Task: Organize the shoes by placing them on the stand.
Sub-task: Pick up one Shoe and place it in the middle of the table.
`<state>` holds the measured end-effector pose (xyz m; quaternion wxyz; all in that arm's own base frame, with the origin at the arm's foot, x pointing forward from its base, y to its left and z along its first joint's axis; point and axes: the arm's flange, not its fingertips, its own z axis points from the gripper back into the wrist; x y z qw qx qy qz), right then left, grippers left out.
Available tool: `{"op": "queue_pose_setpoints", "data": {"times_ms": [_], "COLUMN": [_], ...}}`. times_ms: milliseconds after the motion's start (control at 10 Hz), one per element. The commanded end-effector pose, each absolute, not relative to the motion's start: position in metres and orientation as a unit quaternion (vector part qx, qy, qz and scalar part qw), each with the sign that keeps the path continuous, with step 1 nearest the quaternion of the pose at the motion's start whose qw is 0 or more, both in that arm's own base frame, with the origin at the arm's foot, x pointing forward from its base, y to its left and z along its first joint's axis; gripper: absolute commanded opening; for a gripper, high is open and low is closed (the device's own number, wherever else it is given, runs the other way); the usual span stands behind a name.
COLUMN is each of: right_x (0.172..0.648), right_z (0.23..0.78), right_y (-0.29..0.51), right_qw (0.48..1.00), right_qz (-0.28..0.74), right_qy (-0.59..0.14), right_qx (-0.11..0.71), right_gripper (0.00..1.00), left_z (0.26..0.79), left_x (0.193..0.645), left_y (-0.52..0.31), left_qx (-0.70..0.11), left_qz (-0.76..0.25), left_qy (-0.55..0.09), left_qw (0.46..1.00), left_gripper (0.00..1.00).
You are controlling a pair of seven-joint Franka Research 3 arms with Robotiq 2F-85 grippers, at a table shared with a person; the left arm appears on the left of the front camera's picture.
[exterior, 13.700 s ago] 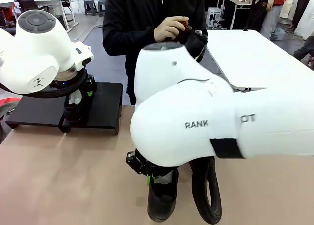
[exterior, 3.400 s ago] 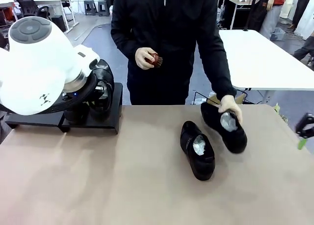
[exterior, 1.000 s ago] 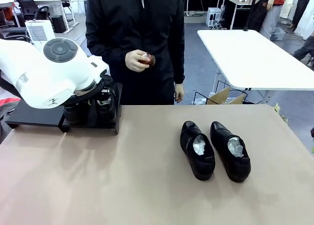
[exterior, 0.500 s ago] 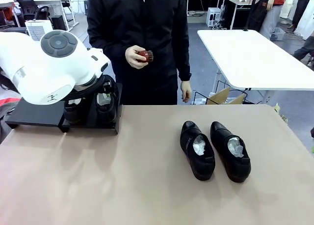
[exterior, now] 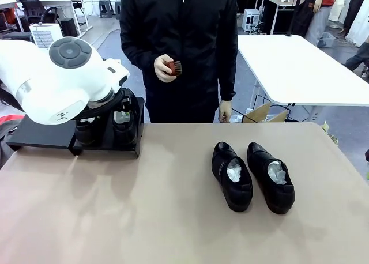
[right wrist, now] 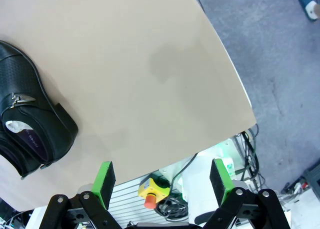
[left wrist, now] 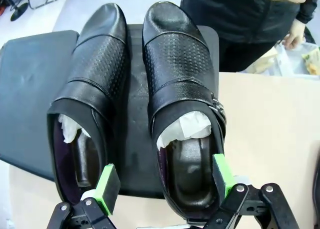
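Note:
Two black shoes (exterior: pixel 232 174) (exterior: pixel 271 176) with white paper inside lie side by side on the tan table, right of the middle. Another pair (left wrist: pixel 87 84) (left wrist: pixel 180 79) rests toes-away on the black stand (left wrist: pixel 25 89). My left gripper (left wrist: pixel 165 184) is open, its green pads on either side of the right shoe's heel without pressing it. In the front view the white left arm (exterior: pixel 57 79) covers part of the stand (exterior: pixel 40 131). My right gripper (right wrist: pixel 162 181) is open and holds nothing, hanging over the table's edge, one shoe (right wrist: pixel 30 124) off to its left.
A person in black stands at the far side holding a small reddish-brown brush (exterior: pixel 172 67) at chest height, the other hand (exterior: pixel 225 111) hanging by the table edge. A white table (exterior: pixel 300 68) stands behind on the right. Past the table's edge lies grey floor (right wrist: pixel 280 64).
My left gripper is still open, at the right-hand shoe on the stand. The person has shifted to the right, brush still in hand. The two shoes on the table lie unchanged.

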<state>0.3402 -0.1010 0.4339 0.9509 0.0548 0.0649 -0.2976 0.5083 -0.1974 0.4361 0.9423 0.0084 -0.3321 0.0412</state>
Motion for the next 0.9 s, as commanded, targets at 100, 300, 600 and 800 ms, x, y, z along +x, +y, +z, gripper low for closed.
{"op": "queue_pose_setpoints", "data": {"times_ms": [100,300,600,800], "right_x": [0.341,0.341,0.341,0.341], "right_z": [0.435,0.435,0.435,0.435], "right_y": [-0.099,-0.099,-0.099,-0.099], "right_qw": [0.952,0.952,0.952,0.952], "right_qz": [-0.294,-0.294,-0.294,-0.294], "right_qy": [0.063,0.063,0.063,0.063], "right_qx": [0.056,0.056,0.056,0.056], "right_gripper": [1.00,1.00,1.00,1.00], "left_z": [0.440,0.437,0.532,0.548], "left_x": [0.511,0.509,0.434,0.398], "left_y": [-0.197,-0.197,-0.192,-0.194], "left_qx": [0.008,0.008,0.005,-0.033], "left_qz": [0.035,0.041,-0.001,-0.044], "left_qy": [-0.340,-0.333,-0.389,-0.396], "left_qw": [0.940,0.942,0.921,0.916], "left_gripper": [0.97,0.97,0.97,0.97]}}
